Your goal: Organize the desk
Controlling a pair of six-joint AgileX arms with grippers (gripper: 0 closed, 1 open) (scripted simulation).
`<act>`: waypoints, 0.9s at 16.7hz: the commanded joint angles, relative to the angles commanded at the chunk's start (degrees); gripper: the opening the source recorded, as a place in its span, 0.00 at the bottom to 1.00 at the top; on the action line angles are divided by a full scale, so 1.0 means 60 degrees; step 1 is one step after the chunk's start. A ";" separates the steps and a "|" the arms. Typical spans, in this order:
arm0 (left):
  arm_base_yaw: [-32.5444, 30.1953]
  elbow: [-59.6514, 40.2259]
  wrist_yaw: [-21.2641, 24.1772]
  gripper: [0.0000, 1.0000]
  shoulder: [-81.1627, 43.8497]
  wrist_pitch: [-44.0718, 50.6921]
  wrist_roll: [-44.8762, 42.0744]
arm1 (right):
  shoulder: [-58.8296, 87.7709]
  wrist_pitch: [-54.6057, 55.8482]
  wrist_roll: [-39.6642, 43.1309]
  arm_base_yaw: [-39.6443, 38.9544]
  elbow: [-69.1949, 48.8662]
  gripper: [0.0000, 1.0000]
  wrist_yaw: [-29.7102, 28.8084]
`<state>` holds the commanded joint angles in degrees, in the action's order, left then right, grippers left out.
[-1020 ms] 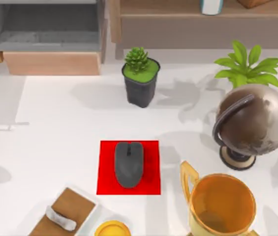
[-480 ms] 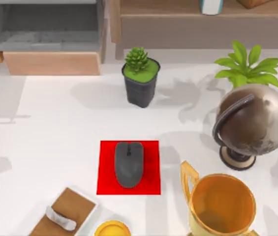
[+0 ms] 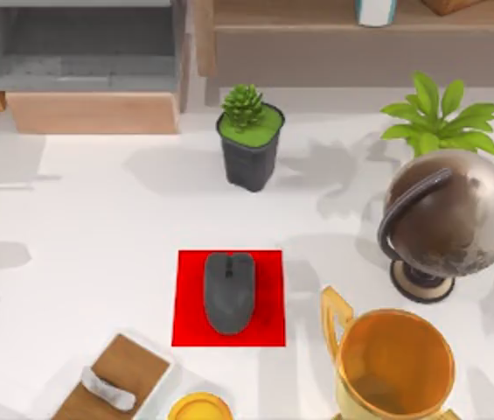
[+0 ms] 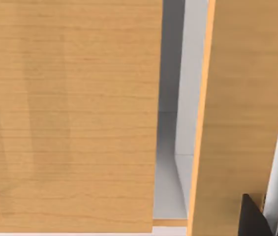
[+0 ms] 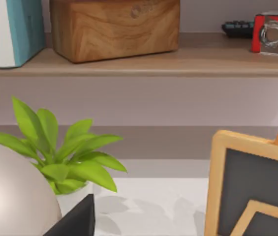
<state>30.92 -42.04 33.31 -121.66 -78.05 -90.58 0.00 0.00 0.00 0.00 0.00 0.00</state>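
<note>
The desk [image 3: 98, 227] is a wide white tabletop. A dark grey mouse [image 3: 228, 291] lies on a red square mat [image 3: 268, 328] near the front middle. A dark part of my left gripper [image 4: 257, 219] shows in the left wrist view, close against light-wood panels [image 4: 70, 113] with a narrow grey gap [image 4: 170, 162] between them. In the right wrist view, a dark part of my right gripper [image 5: 77, 221] sits low beside the globe [image 5: 11, 191], facing the shelf [image 5: 139, 66].
A succulent in a black pot [image 3: 249, 140], a leafy plant [image 3: 434, 114], a globe [image 3: 448, 219] and a gold trophy [image 3: 395, 367] stand at the middle and right. A brown pad [image 3: 115, 376] and yellow disc [image 3: 198, 409] lie at the front left. An open compartment [image 3: 80, 66] is at the back left.
Shadows along the desk's left edge have slid toward the back. The mouse, mat, plants, globe and trophy have not moved.
</note>
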 joint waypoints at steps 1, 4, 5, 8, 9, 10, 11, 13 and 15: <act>0.0065 0.0051 0.0018 0.00 -0.0002 0.0020 0.0011 | 0.0000 0.0000 0.0000 0.0000 0.0000 1.00 0.0000; -0.0065 -0.0286 -0.0091 0.00 -0.0171 0.0200 0.0012 | 0.0000 0.0000 0.0000 0.0000 0.0000 1.00 0.0000; -0.0152 -0.0539 -0.0181 0.00 -0.0293 0.0334 0.0006 | 0.0000 0.0000 0.0000 0.0000 0.0000 1.00 0.0000; -0.0472 -0.1465 -0.0517 0.00 -0.0709 0.0836 0.0003 | 0.0000 0.0000 0.0000 0.0000 0.0000 1.00 0.0000; -0.0579 -0.1763 -0.0625 0.00 -0.0830 0.0997 0.0015 | 0.0000 0.0000 0.0000 0.0000 0.0000 1.00 0.0000; -0.0674 -0.2020 -0.0718 0.00 -0.0930 0.1137 0.0031 | 0.0000 0.0000 0.0000 0.0000 0.0000 1.00 0.0000; -0.0749 -0.2208 -0.0788 0.00 -0.1003 0.1243 0.0045 | 0.0000 0.0000 0.0000 0.0000 0.0000 1.00 0.0000; -0.0796 -0.2316 -0.0828 0.00 -0.1049 0.1308 0.0055 | 0.0000 0.0000 0.0000 0.0000 0.0000 1.00 0.0000; -0.0796 -0.2316 -0.0828 0.00 -0.1049 0.1308 0.0055 | 0.0000 0.0000 0.0000 0.0000 0.0000 1.00 0.0000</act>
<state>26.14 -55.94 28.34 -127.95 -70.20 -90.25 0.00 0.00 0.00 0.00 0.00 0.00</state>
